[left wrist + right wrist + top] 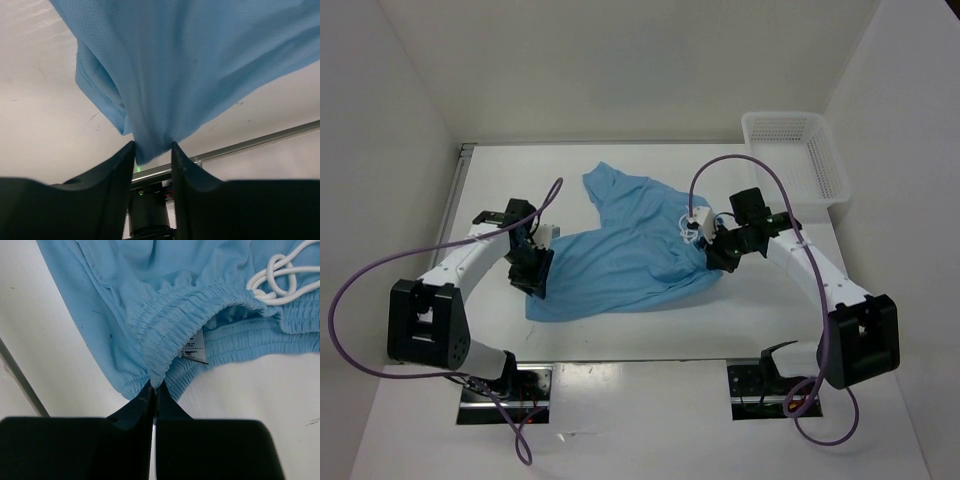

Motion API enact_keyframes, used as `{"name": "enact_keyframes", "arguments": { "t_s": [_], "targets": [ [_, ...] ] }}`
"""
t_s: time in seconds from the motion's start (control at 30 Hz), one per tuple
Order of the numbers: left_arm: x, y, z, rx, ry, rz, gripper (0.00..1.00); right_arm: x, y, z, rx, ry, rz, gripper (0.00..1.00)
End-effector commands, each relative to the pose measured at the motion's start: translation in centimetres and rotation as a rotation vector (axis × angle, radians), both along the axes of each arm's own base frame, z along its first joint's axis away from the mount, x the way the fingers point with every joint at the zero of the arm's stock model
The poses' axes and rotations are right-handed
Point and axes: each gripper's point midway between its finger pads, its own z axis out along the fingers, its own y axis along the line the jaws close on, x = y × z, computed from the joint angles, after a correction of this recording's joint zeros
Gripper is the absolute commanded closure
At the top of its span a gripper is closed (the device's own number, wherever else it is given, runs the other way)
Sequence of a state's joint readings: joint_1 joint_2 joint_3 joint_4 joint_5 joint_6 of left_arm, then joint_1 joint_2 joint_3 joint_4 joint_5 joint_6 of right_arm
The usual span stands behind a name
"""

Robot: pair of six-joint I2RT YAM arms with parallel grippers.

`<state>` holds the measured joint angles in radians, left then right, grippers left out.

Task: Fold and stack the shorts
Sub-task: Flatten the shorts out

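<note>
The light-blue shorts (620,250) lie spread on the white table between both arms, one leg reaching toward the back (610,185). My left gripper (535,275) is partly open around the fabric's left edge; in the left wrist view (152,150) the cloth (190,60) bunches between the fingers and pulls up taut. My right gripper (713,255) is shut on the gathered elastic waistband (170,320), pinching a fold at the fingertips (156,385). The white drawstring (280,275) and a small label (195,347) lie just beyond.
A white plastic mesh basket (795,155) stands at the back right of the table. White walls close in the left, back and right sides. A metal rail (250,145) runs along the table edge. Purple cables loop over both arms.
</note>
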<state>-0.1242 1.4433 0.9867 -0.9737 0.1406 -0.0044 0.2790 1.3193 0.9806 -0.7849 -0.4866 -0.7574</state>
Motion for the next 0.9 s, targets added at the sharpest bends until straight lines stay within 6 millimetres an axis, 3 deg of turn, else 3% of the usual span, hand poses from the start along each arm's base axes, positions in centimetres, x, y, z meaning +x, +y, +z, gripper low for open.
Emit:
{"name": "enact_keyframes", "arguments": {
  "t_s": [0.0,0.27,0.43,0.7,0.87],
  "targets": [
    [-0.3,-1.3,0.8,-0.081,-0.009,-0.011,0.55,-0.2,-0.2,0.2,0.000,-0.043,0.016,1.00],
    [-0.7,-1.7,-0.9,-0.095,0.060,-0.010,0.54,-0.8,-0.5,-0.4,-0.007,-0.049,0.012,1.00],
    [-1.1,0.3,-1.9,0.019,0.069,-0.004,0.53,-0.8,-1.1,-0.9,-0.034,-0.055,-0.002,1.00],
    [-0.6,0.8,-3.4,0.055,0.100,-0.003,0.44,-0.9,-1.3,-1.7,-0.045,-0.061,0.001,1.00],
    [-0.7,-1.1,-3.1,-0.050,0.174,-0.004,0.43,-0.6,-1.4,-1.9,-0.051,-0.072,-0.003,1.00]
  ]
}}
